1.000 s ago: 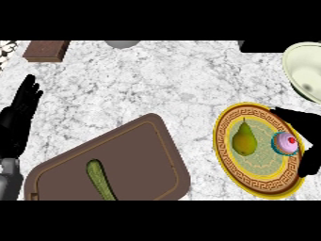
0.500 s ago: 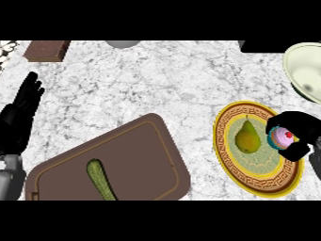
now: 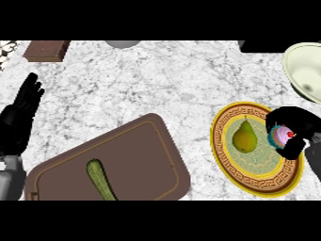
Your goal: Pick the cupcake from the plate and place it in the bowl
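Head view, looking steeply down on a white-grey marbled counter point(image 3: 156, 89).

Right hand point(image 3: 298, 123): over the right side of the plate point(image 3: 227, 162), fingers and thumb curled round the cupcake point(image 3: 285, 136). Pink frosting and a red dot on top show between the black fingers; a strip of teal wrapper shows at the left edge. Cupcake sits over the plate's right half; cannot tell whether it touches the plate. Grey forearm comes in from the lower right.

Plate: yellow rim, patterned brown band, pale green centre. A pear point(image 3: 244, 137) lies on it just left of the cupcake, stem toward the top, apart from the hand.

Bowl point(image 3: 316, 75): cream-coloured, at the upper right edge, partly cut off by the frame, near the plate's upper rim but not touching it.

Left hand point(image 3: 18, 120): at the left edge, fingers straight and pointing up, holding nothing, resting.

Brown cutting board point(image 3: 135, 160): lower centre, tilted, with a green cucumber point(image 3: 101, 180) lying on its lower left part.

Brown block point(image 3: 46, 50) at the upper left.
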You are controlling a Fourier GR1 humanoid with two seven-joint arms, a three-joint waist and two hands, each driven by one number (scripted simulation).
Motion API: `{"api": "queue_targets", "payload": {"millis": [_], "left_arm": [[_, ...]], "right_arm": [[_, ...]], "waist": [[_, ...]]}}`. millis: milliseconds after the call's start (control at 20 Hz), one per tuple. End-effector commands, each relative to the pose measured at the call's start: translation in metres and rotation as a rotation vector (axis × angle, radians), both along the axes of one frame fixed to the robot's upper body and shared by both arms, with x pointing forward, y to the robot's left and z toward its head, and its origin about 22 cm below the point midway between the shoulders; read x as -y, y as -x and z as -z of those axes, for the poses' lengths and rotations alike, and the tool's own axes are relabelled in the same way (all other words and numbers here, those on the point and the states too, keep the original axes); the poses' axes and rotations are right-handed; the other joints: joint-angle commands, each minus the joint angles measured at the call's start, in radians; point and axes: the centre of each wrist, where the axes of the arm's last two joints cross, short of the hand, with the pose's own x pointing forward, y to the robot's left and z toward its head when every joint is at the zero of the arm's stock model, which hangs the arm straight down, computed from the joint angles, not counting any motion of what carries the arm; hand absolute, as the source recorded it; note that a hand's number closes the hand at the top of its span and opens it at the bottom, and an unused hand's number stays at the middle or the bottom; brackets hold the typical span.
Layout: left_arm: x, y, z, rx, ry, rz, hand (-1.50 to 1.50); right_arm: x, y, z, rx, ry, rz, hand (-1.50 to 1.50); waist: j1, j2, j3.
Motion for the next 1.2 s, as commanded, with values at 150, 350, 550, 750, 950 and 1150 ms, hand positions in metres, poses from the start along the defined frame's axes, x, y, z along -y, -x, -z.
{"api": "queue_targets", "payload": {"millis": [150, 350, 550, 750, 950, 1150], "left_arm": [[0.013, -0.006, -0.008, 0.020, 0.001, 0.049, 0.00], [0.018, -0.015, -0.018, 0.039, -0.002, 0.086, 0.00], [0.019, -0.010, -0.009, 0.014, 0.000, 0.076, 0.00], [0.013, -0.009, -0.001, 0.009, -0.001, 0.042, 0.00], [0.016, -0.013, -0.016, 0.010, 0.012, 0.052, 0.00], [0.018, -0.009, 0.004, 0.005, 0.001, 0.027, 0.00]], "right_arm": [[-0.035, -0.055, -0.017, 0.095, -0.009, 0.486, 1.50], [-0.061, -0.081, -0.039, 0.202, -0.010, 0.769, 1.50], [-0.097, -0.109, -0.072, 0.337, 0.075, 0.851, 1.50], [-0.099, -0.122, -0.122, 0.566, 0.155, 0.889, 1.50], [-0.099, -0.129, -0.173, 0.818, 0.200, 0.966, 1.50], [-0.121, -0.134, -0.191, 0.922, 0.119, 1.015, 1.50]], "waist": [[0.058, 0.017, 0.003], [0.083, 0.029, 0.003], [0.080, 0.023, 0.002], [0.048, 0.013, 0.001], [0.039, 0.010, 0.001], [0.026, 0.010, 0.001]]}}
